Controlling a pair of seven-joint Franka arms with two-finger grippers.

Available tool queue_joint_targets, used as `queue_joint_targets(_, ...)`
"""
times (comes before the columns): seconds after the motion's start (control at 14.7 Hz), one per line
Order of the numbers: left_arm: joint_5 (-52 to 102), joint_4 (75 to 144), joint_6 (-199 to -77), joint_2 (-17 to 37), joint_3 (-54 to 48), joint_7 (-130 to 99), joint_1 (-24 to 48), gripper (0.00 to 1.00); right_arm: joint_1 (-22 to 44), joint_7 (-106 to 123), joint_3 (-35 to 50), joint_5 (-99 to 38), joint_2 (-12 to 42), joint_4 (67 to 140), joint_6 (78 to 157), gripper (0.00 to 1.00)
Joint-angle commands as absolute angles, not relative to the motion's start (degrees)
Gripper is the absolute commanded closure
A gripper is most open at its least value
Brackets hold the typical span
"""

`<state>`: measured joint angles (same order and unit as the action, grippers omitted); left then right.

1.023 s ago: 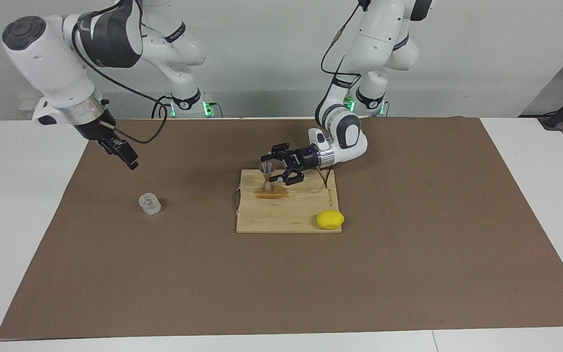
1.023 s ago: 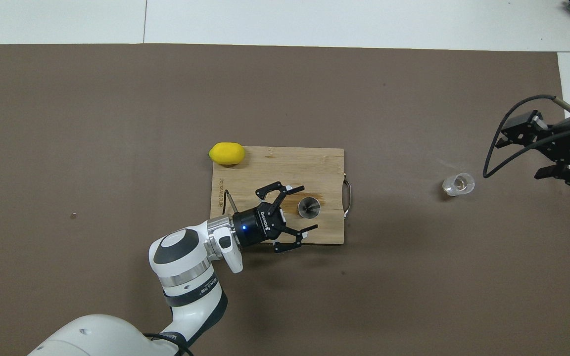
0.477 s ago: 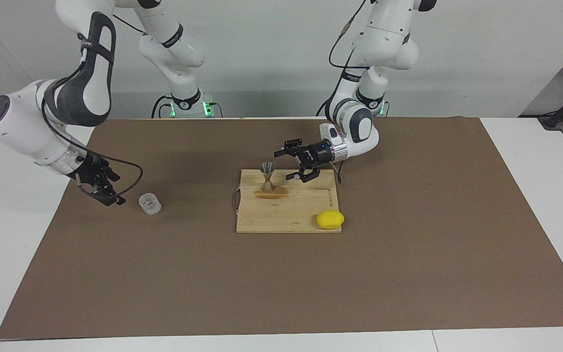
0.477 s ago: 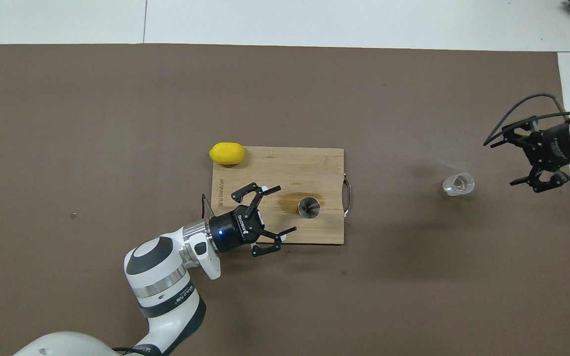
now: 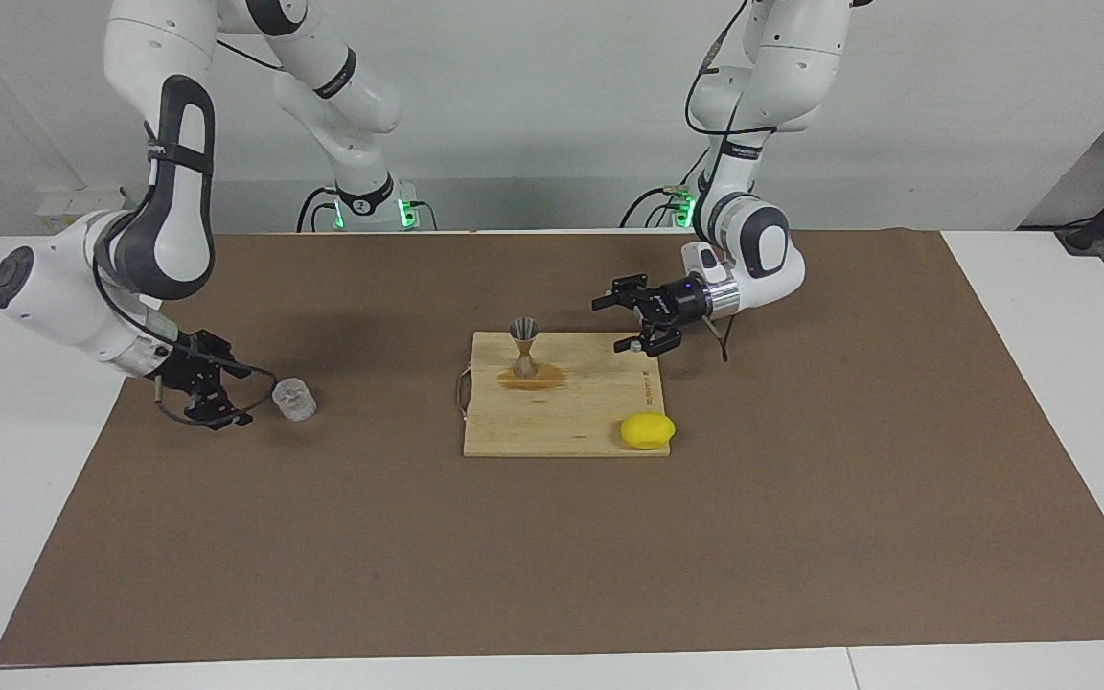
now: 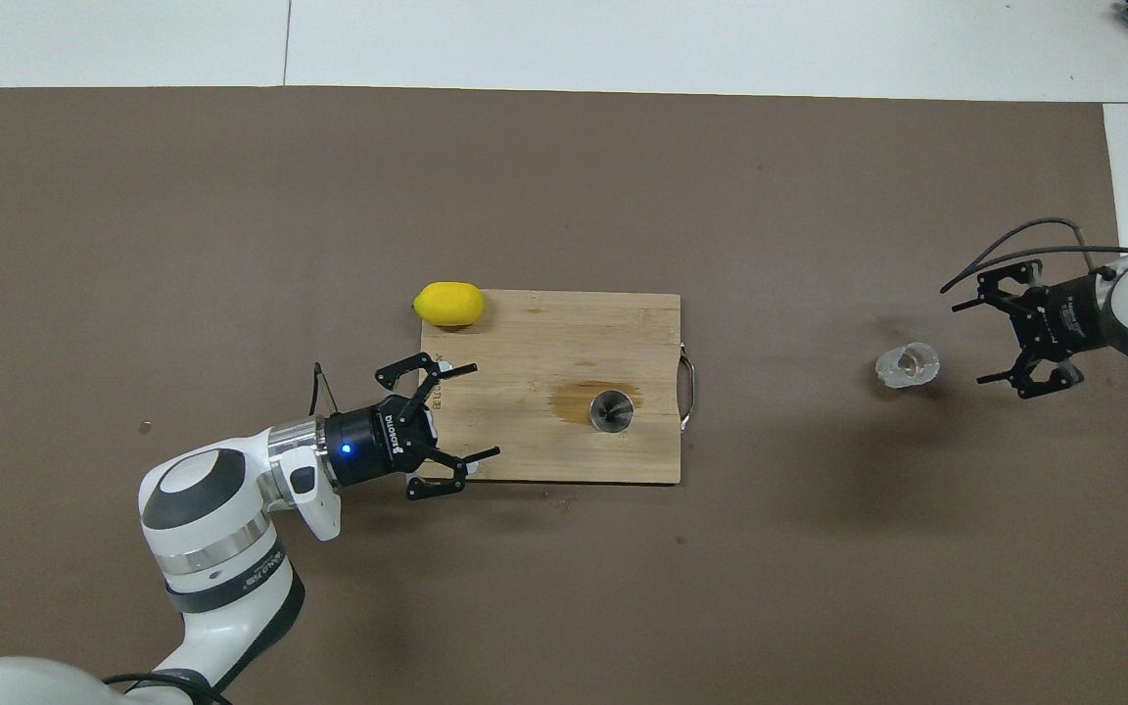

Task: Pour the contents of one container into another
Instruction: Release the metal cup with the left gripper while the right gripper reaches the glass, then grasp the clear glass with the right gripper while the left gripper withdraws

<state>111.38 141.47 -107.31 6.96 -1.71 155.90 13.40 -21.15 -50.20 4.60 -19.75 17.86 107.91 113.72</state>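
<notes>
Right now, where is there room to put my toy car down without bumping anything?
The brown mat is bare from the cutting board and lemon out to the edge farthest from the robots. It is crowded at the jigger by the left gripper, and at the glass cup by the right gripper.

Bright even light, soft shadows, sharp.

I see clear frosty glass cup [image 5: 294, 399] upright on brown mat, twd right arm's end. Metal hourglass jigger [image 5: 524, 349] upright on wood board [image 5: 562, 422], brown wet patch at its foot, approx 9 o'clock from cup in overhead view.
</notes>
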Motion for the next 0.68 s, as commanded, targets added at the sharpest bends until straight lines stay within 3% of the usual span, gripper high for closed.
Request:
queue_joint_targets(0.0,101.8,142.8,-103.7,5.4,-2.0,156.5,6.4,0.0,-23.7,-50.5,5.4,-26.1,19.6,110.0,114.3,0.05)
queue_joint_targets(0.34,79.7,138.3,-98.4,6.1,-1.9,150.7,-6.9,0.0,-25.4,-48.3,5.4,-34.5,20.0,116.0,112.8,0.05)
queue_joint_targets(0.61,60.9,130.3,-94.8,6.5,-1.9,141.7,-15.8,0.0,-24.7,-48.1,5.4,-39.2,19.1,118.6,114.1,0.08)
